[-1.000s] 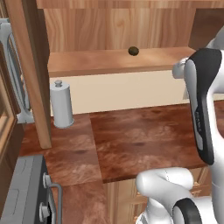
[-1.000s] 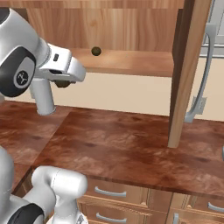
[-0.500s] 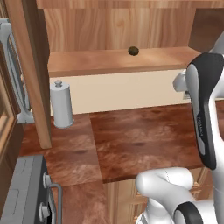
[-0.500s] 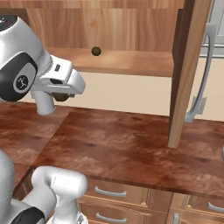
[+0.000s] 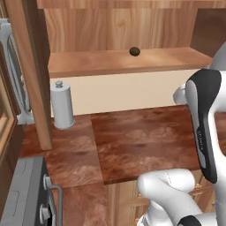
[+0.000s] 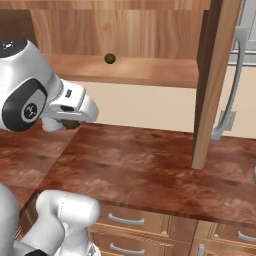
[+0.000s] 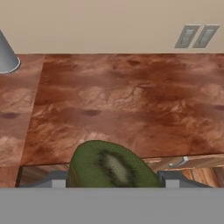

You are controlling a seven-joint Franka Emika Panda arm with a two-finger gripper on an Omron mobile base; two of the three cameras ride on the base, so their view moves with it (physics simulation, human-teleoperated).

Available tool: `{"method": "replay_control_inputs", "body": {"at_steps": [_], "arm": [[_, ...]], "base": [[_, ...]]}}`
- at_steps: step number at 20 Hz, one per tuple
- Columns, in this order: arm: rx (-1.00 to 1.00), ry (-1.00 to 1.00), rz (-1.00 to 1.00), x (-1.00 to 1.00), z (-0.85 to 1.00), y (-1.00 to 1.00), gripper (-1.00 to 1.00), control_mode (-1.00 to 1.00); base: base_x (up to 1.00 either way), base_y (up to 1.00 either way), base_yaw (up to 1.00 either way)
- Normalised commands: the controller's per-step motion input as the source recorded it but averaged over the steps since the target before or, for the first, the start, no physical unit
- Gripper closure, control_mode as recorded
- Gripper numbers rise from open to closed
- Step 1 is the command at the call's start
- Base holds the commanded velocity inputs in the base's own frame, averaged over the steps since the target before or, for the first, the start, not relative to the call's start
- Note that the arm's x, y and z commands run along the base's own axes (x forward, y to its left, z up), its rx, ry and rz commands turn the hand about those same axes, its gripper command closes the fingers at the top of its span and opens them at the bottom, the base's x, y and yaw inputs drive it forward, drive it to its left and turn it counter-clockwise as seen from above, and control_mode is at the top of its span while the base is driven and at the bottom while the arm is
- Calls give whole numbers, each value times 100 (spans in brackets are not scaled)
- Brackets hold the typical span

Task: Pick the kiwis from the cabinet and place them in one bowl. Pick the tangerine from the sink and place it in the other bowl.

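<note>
Holding one kiwi (image 7: 109, 166) between the jaws of the gripper (image 7: 111, 181), closed on it from both sides, above the front part of the brown bench (image 7: 131, 100). Lower and further back toward the base than a second ago, with the hand (image 6: 70, 107) now down near bench level in the right base view. Second kiwi (image 5: 134, 51) unmoved on the cabinet shelf (image 5: 97, 62), well apart from the hand. Grey paper-towel holder (image 5: 62, 105) standing unmoved at the bench's left, beside the open cabinet door (image 5: 31, 75).
</note>
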Motion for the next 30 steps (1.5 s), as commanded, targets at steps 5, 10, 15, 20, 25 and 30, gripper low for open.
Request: {"method": "replay_control_inputs", "body": {"at_steps": [5,10,15,20,25,30], "arm": [[0,0,1,0,-26,0,100,-100],[0,0,0,-7,-30,0,100,-100],[0,0,0,-6,-14,0,100,100],[0,0,0,0,0,0,100,100],[0,0,0,0,0,0,100,100],[0,0,0,0,0,0,100,100]], "base": [[0,0,0],[0,0,0],[-8,-2,0],[-54,-22,0],[-68,-42,0],[-39,-52,0]]}}
